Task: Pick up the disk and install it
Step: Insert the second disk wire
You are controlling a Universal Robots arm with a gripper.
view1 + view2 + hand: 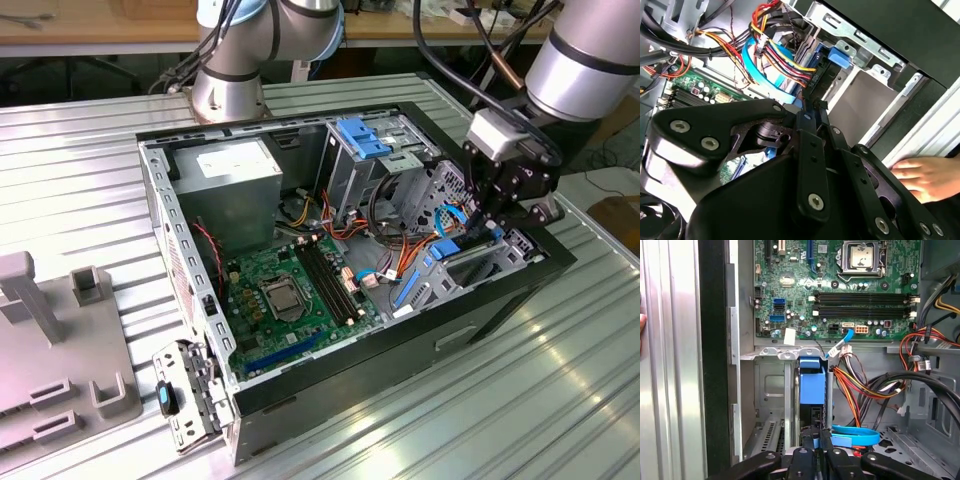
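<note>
1. A grey plastic fixture stands at the left edge of the ribbed metal table in the exterior view.
2. The open computer case lies on the middle of the table, with the grey power-supply box in its far left corner and the green motherboard on its floor.
3. A light-blue latch plate tops the drive cage at the case's far edge.
4. The gripper is down over the bay at the case's right end, its fingers closed together on the disk, which stands on edge in that bay beside the case's outer wall.
5. In the second wrist view, a person's hand rests on the table just outside the case.
</note>
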